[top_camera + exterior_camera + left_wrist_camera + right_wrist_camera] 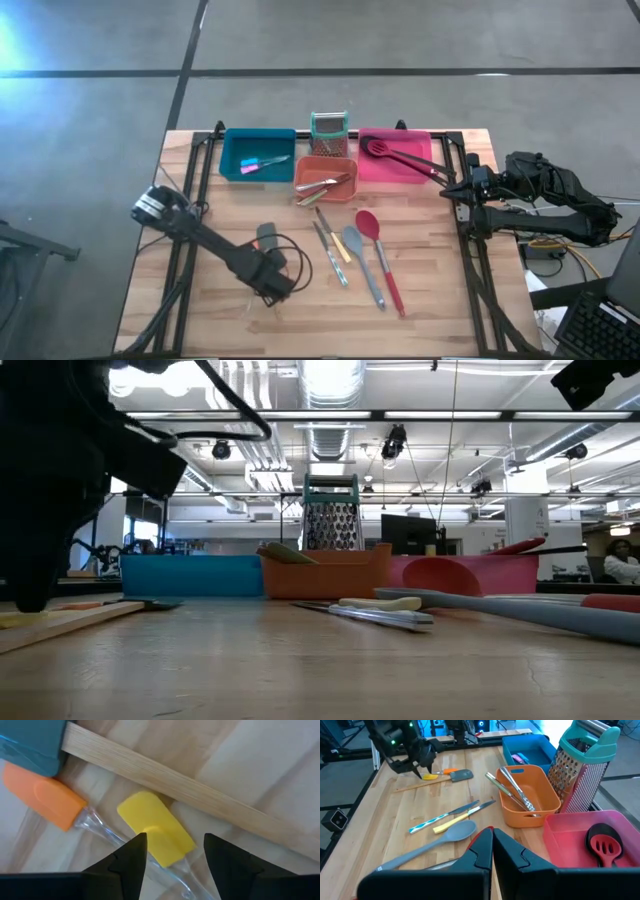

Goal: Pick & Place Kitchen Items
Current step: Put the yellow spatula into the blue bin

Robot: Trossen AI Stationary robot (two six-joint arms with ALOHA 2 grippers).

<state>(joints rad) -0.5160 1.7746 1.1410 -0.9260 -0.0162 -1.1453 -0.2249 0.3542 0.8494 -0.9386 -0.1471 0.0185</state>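
My left gripper (pixel 175 857) stands open at the near left of the table (pixel 430 300), pointing down. One finger is on each side of a yellow spatula head (pixel 156 834) that lies flat on the wood, and I see no touch. Beside it lie an orange spatula (pixel 42 795) with a clear handle and a teal-headed spatula with a wooden handle (pixel 175 785). The right wrist view shows this group under the left gripper (pixel 422 764). My right gripper (pixel 492 845) is shut and raised at the table's right edge, holding nothing.
At the far edge stand a blue bin (pixel 257 155), an orange bin (pixel 325 175) with metal cutlery, a pink bin (pixel 395 155) with a red slotted spoon, and a grater (pixel 328 125). A red spoon (pixel 375 255), a grey spoon (pixel 362 262) and slim knives (pixel 330 245) lie mid-table.
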